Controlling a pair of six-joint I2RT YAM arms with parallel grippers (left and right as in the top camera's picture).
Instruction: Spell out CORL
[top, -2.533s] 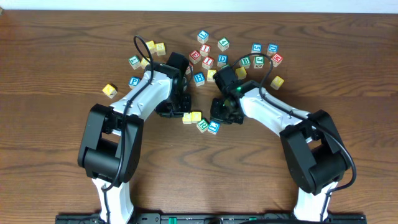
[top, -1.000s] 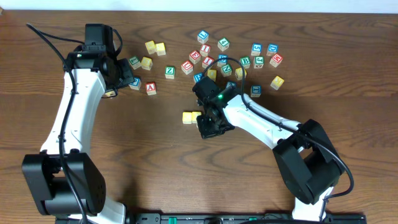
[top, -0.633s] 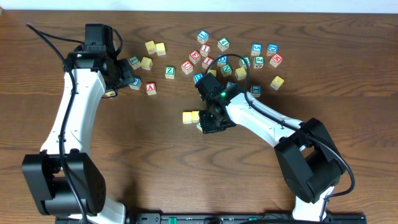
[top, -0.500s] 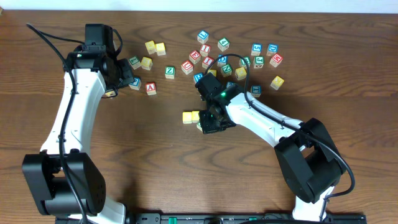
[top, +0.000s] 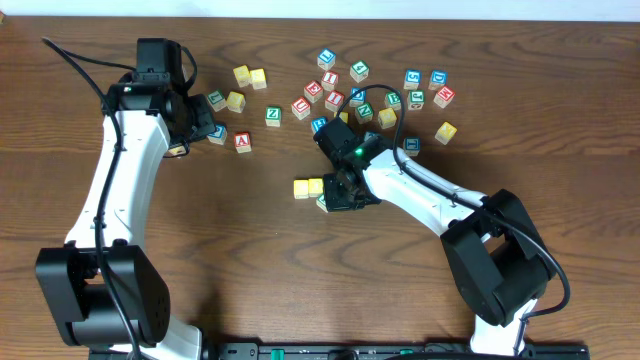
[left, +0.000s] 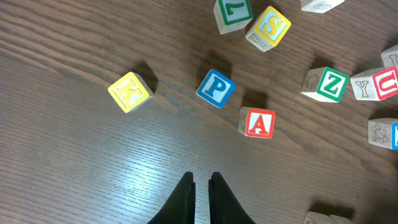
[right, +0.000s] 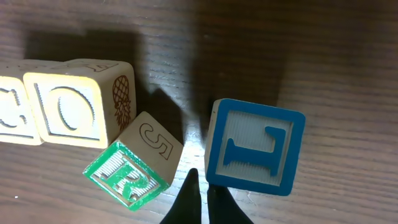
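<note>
Right gripper closed on nothing, its tips between the tilted green R block and the blue L block, R block just beside the yellow O block, C block touching it in a row, left gripper closed, well apart over the wooden table

Dark wooden table (letter cubes scattered)

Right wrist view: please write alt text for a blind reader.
The shut right gripper points into the gap between a tilted green R cube and a blue L cube. A yellow C cube and a yellow O cube stand side by side at the left on a wooden table.
</note>
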